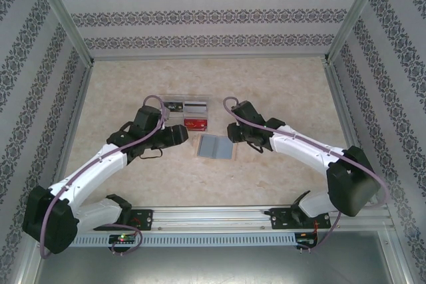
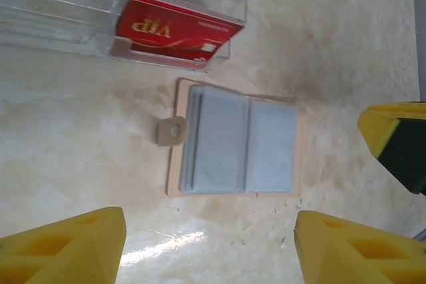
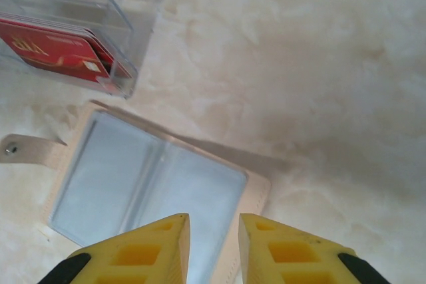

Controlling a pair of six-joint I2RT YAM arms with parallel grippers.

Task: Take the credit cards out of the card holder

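The card holder [image 1: 216, 145] lies opened flat on the marble table, tan border [image 2: 172, 171] showing, its snap tab [image 2: 172, 131] sticking out. Blue-grey plastic sleeves form its two pockets. My left gripper [image 1: 183, 134] hovers just left of the holder, its yellow fingers spread wide over bare table [image 2: 210, 231], holding nothing. My right gripper [image 1: 234, 134] hangs over the holder's right edge [image 3: 256, 197], above the sleeves [image 3: 133, 177]. Its fingers [image 3: 213, 221] stand a narrow gap apart with nothing between them. One right finger [image 2: 393, 131] shows in the left wrist view.
A clear plastic tray [image 1: 188, 114] with a red VIP card [image 2: 180, 31] stands just behind the holder, close to both grippers [image 3: 126, 24]. Patterned walls enclose the table on three sides. The arm bases sit on a rail along the near edge.
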